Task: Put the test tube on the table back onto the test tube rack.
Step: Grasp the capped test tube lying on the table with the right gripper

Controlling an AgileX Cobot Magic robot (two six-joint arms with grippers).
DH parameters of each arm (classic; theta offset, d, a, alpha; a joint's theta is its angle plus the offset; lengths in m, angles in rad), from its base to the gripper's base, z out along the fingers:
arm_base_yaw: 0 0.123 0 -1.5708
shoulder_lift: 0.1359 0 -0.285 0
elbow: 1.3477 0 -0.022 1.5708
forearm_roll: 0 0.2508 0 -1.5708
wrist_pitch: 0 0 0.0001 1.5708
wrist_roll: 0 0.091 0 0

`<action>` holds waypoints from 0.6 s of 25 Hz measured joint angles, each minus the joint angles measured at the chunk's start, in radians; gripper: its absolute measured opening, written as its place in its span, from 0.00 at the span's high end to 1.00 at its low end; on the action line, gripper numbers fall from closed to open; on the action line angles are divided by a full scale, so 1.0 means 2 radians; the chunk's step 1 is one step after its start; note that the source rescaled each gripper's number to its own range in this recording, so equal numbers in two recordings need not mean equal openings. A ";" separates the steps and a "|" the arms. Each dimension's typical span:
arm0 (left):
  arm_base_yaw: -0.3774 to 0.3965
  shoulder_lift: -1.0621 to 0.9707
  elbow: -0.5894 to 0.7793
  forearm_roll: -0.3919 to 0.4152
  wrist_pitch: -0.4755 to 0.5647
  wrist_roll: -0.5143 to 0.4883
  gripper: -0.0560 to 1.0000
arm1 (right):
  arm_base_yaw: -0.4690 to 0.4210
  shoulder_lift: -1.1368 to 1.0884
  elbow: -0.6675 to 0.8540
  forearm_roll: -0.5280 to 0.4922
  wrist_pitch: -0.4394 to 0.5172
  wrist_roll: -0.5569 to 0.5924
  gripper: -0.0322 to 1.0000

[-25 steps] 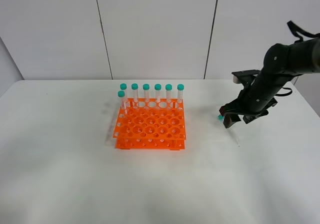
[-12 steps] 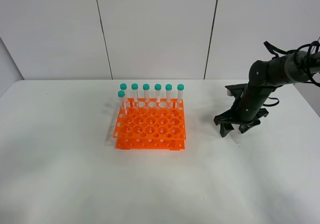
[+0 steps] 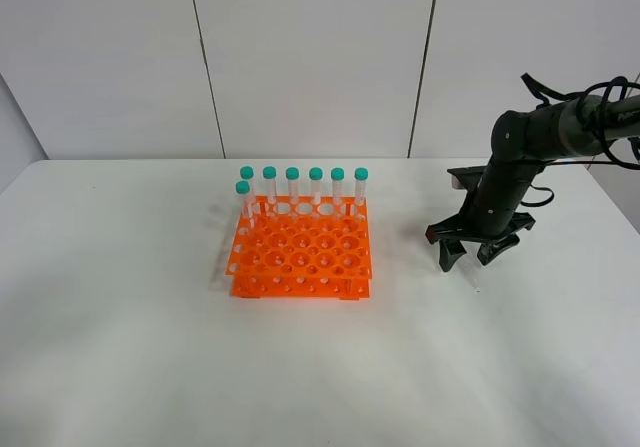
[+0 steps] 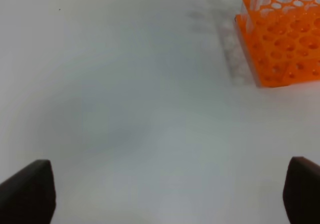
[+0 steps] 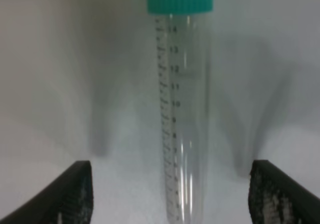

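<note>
Two grippers, both with jaws spread. Our right gripper (image 3: 469,256) sits low over table (image 3: 150,347), holding nothing. We see tube (image 5: 182,108) lying flat on table between its fingers (image 5: 75,194), touching neither, teal cap at end farther from wrist. Rack (image 3: 300,252) stands well apart from this gripper, toward left arm's side, with seven racked tubes (image 3: 315,182) upright at its far side. Our left gripper (image 4: 165,191) hangs empty above table, rack corner ahead of it.
</note>
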 joint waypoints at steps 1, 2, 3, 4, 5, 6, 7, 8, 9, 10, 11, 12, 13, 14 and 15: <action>0.000 0.000 0.000 0.000 0.000 0.000 0.00 | 0.000 0.000 0.000 -0.001 0.003 0.001 0.04; 0.000 0.000 0.000 0.000 0.000 0.000 0.00 | 0.000 0.000 0.000 -0.003 0.005 0.001 0.04; 0.000 0.000 0.000 0.000 0.000 0.000 0.00 | 0.000 0.000 0.000 -0.003 0.006 0.001 0.04; 0.000 0.000 0.000 0.000 0.000 0.000 0.00 | 0.000 0.000 0.000 -0.005 0.007 0.001 0.04; 0.000 0.000 0.000 0.000 0.000 0.000 0.00 | 0.000 0.000 0.000 -0.005 0.007 0.001 0.04; 0.000 0.000 0.000 0.000 0.000 0.000 0.00 | 0.000 0.000 0.000 -0.007 0.006 0.001 0.04; 0.000 0.000 0.000 0.000 0.000 0.000 0.00 | 0.000 0.000 0.000 -0.008 0.005 0.001 0.04; 0.000 0.000 0.000 0.000 0.000 0.000 0.00 | 0.000 0.000 0.000 -0.010 0.003 0.001 0.04; 0.000 0.000 0.000 0.000 0.000 0.000 0.00 | 0.000 0.000 0.000 -0.011 0.002 0.001 0.04; 0.000 0.000 0.000 0.000 0.000 0.000 0.00 | 0.000 0.000 0.000 -0.013 0.001 0.001 0.04; 0.000 0.000 0.000 0.000 0.000 0.000 0.00 | 0.000 0.000 0.000 -0.013 0.001 0.002 0.04; 0.000 0.000 0.000 0.000 0.000 0.000 0.00 | 0.000 0.000 0.000 -0.013 0.001 0.003 0.04; 0.000 0.000 0.000 0.000 0.000 0.000 0.00 | 0.000 0.000 0.000 -0.013 0.000 0.004 0.04; 0.000 0.000 0.000 0.000 0.000 0.000 0.00 | 0.000 0.000 0.000 -0.013 -0.001 0.006 0.04; 0.000 0.000 0.000 0.000 0.000 0.000 0.00 | 0.000 0.000 0.000 -0.013 -0.001 0.009 0.04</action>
